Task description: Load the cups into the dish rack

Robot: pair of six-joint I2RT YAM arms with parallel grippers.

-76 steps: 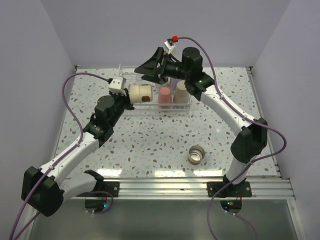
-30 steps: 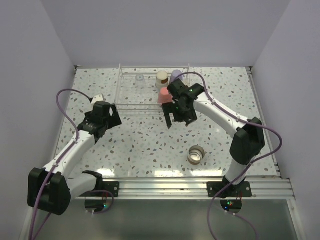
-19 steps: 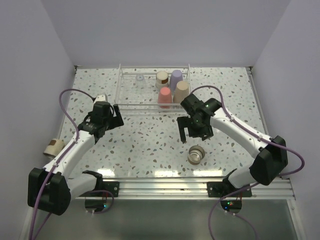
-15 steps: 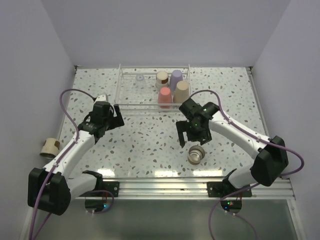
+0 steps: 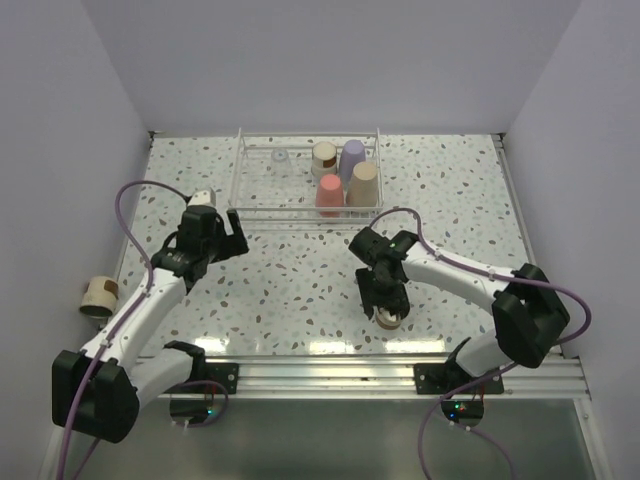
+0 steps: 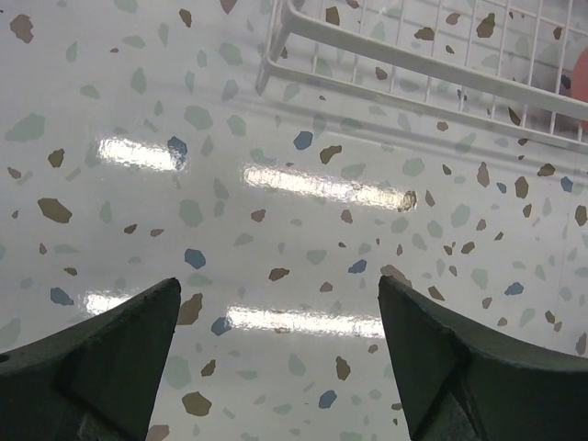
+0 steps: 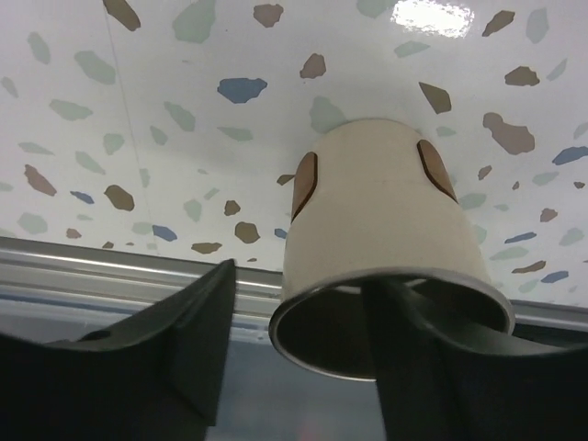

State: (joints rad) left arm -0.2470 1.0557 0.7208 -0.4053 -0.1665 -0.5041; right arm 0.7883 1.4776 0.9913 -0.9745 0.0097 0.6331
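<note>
Left cup [image 5: 98, 293]: seen on its side at the far-left edge of the counter [image 5: 300, 270], by the wall, well apart from both tools.

Left tool [image 6: 277, 285]: jaws held wide apart and nothing gripped. It is poised over bare counter, near a rack [image 5: 240, 180] corner.

Rack: set at the back of the counter. Five cups are counted inside it.

Right tool [image 7: 299, 303]: jaws apart and not clamped, placed about the near cup [image 7: 386, 211] by the front rail. One finger is seen outside the wall, the other apparently at the mouth.

Handling, as judged: the cup is taken to be light, stiff, smooth-walled and likely slippery, and being round it is liable to roll. A pinch across the wall just below the rim is advised, with moderate force.
</note>
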